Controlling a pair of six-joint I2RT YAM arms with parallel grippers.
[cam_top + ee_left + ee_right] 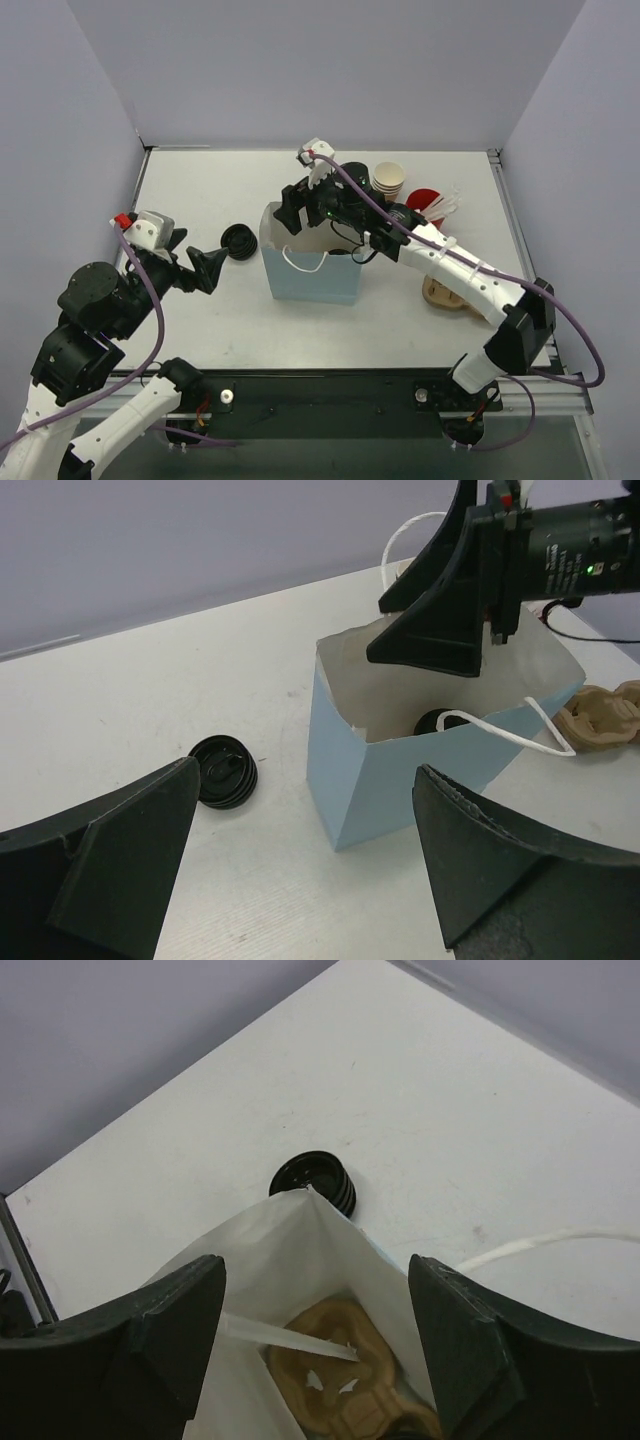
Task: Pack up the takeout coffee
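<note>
Left wrist view shows the takeout coffee [438, 720], only its round black plastic lid visible, down inside the light blue paper bag [400, 780]. Right end effector [315, 1270] hangs over the bag mouth, jaws apart and empty; left end effector [305, 780] stands wide. Packing looks nearly done: next, the right arm should lift straight clear of the white cord handles [570, 750]. No writing is legible.

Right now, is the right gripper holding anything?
No: the right wrist view shows the right gripper with fingers apart over the open blue bag, nothing between them.
</note>
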